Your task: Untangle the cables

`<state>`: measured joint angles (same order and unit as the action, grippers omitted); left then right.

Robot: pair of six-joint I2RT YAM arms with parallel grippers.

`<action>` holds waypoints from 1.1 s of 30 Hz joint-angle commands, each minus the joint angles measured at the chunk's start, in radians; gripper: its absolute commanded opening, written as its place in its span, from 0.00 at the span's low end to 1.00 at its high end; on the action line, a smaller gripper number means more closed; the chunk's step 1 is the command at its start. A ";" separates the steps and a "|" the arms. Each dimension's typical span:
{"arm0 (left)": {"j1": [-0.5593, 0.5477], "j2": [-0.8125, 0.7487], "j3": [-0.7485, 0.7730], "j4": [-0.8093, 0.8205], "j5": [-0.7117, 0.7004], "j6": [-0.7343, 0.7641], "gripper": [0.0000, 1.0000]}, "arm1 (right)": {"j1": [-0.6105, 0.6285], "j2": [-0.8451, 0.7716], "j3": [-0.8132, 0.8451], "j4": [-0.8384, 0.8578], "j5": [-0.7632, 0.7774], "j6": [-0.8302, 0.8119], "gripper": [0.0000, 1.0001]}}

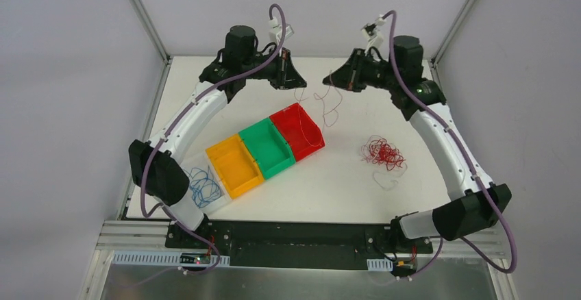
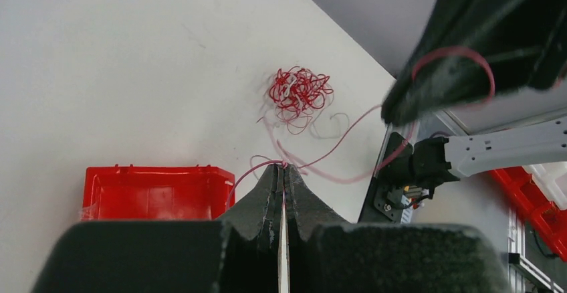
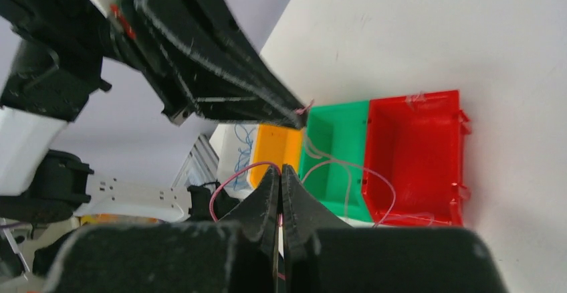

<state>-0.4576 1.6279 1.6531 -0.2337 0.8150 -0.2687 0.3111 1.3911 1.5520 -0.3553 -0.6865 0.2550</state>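
Top external view: both arms reach to the far side of the worktop and their tips nearly meet just beyond the red bin. A thin red cable hangs slack between them, its loops drooping toward the bin's far corner.

Left wrist view: the left jaws are pressed together, pinching this cable at their tip. From there it runs across to the right arm, where a loop curls around the dark tip. The red bin sits just beside the left jaws.

Right wrist view: the right jaws are also pressed together, nipping a loop of the cable. The left gripper points nearly level, across toward the right one.

The main tangle of red and dark red cables lies on the worktop well to the right of the red bin, with a pale strand just beside it. The green bin and orange bin adjoin the red bin in a row. Blue cables lie in the clear bin at the row's far end from it.
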 commanded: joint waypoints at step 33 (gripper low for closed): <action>0.070 0.330 -0.115 0.104 -0.042 -0.144 0.00 | 0.146 0.272 -0.475 0.476 0.130 -0.226 0.14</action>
<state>-0.3561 1.9457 1.5753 -0.1604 0.7853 -0.4194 0.4496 1.6600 1.0546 0.1787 -0.5781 0.1135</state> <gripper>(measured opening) 0.006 0.125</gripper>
